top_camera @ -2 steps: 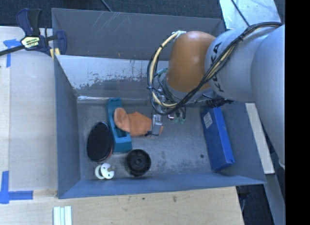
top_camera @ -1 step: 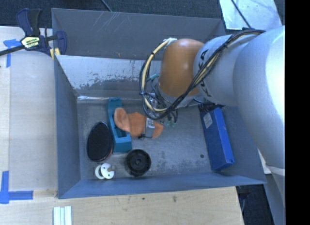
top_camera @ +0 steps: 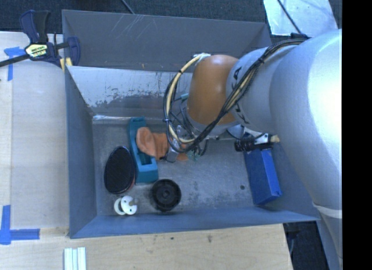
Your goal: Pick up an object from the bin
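Item nearest the end effector [top_camera: 174,154]: an orange, crumpled, soft-looking piece [top_camera: 150,143]. We find it left of the bin's middle, lying on the upper end of a teal rectangular block [top_camera: 144,167]. The end effector sits low in the bin, just beside the piece's right edge, and we cannot tell whether the two touch. State of the end effector: we cannot tell whether it is open or closed, because the wrist's rounded orange cover [top_camera: 210,89] and a loop of cables [top_camera: 168,100] stand over it. Just left of the teal block we record a black oval pad-like item [top_camera: 119,169], lying flat close against the block's side. Near the block's lower end lies a black round disc with a raised centre [top_camera: 165,194]. Left of the disc, near the lower left corner of the floor, is a small white plastic piece [top_camera: 124,206]. Well apart, on the right side of the floor, a blue rectangular box [top_camera: 264,177] lies lengthwise, with a black marker-like stick [top_camera: 253,143] just above its upper end. Container: a grey metal bin [top_camera: 174,36] with sloping walls.
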{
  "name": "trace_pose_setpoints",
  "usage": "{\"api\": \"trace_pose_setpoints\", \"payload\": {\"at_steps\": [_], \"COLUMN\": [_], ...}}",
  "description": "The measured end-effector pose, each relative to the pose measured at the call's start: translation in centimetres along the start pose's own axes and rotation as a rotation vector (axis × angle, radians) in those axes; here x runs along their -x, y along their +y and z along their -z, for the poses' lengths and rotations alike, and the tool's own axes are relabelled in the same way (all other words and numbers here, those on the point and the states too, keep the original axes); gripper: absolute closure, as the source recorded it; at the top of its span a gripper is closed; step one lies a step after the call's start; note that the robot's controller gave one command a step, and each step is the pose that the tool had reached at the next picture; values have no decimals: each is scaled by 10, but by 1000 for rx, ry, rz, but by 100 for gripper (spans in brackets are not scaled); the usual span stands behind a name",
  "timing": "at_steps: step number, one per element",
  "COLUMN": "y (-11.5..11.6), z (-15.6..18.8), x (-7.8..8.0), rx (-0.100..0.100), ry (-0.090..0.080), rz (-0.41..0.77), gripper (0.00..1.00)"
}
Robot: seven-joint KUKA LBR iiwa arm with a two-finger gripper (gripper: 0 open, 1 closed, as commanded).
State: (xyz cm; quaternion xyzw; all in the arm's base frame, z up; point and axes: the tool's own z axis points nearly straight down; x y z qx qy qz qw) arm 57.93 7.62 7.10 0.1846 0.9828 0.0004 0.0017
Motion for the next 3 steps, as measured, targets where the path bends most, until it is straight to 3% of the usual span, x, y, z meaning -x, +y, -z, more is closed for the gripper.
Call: {"api": "trace_pose_setpoints", "payload": {"at_steps": [2, 3], "y": [-2, -1], "z": [13, 46], "x": [-3, -1], "rx": [-5, -4], "ry": [10, 8], "rz": [1, 1], "gripper": [100, 100]}}
